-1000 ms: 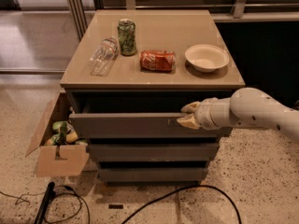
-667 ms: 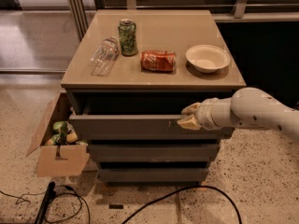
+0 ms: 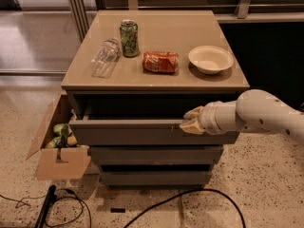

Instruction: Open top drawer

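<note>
The top drawer (image 3: pixel 133 133) is the widest grey-brown front of the cabinet. It stands pulled out a little, with a dark gap showing between it and the cabinet top (image 3: pixel 161 27). My gripper (image 3: pixel 191 121) comes in from the right on a white arm. Its tan fingers (image 3: pixel 194 112) straddle the top edge of the drawer front near its right end, one behind the front and one before it, opening slightly around that edge. The drawer's inside is dark and mostly hidden.
On the cabinet top stand a green can (image 3: pixel 128 38), a clear plastic bottle (image 3: pixel 105 57) on its side, a red crushed can (image 3: pixel 160 61) and a white bowl (image 3: pixel 210 59). Two narrower drawers (image 3: pixel 156 154) sit below. A cardboard box (image 3: pixel 59 160) stands at the left, and cables (image 3: pixel 180 198) cross the floor.
</note>
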Robot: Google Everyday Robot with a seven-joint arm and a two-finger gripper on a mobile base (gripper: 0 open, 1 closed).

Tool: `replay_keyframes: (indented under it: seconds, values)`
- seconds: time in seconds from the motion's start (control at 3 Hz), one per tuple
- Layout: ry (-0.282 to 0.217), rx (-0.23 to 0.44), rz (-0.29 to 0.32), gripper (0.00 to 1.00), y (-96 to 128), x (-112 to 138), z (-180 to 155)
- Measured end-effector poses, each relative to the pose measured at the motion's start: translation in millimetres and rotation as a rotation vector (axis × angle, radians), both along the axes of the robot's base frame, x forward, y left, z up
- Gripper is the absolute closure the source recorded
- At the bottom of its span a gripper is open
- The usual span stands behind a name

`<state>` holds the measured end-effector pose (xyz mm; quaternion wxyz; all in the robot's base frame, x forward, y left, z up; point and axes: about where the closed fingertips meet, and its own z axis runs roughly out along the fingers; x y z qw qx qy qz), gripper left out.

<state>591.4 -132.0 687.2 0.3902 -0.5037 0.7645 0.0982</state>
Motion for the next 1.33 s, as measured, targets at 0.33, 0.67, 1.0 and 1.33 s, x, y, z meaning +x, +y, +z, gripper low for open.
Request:
replay_keyframes:
  seconds: [0.33,0.67,1.0,1.33]
  values:
    - [0.0,0.0,0.0,0.64,0.0,0.0,0.0]
    - [0.0,0.0,0.0,0.41,0.1,0.0,0.0]
    - [0.0,0.0,0.0,0.1,0.1,0.0,0.0]
    - [0.0,0.0,0.0,0.0,0.1,0.0,0.0]
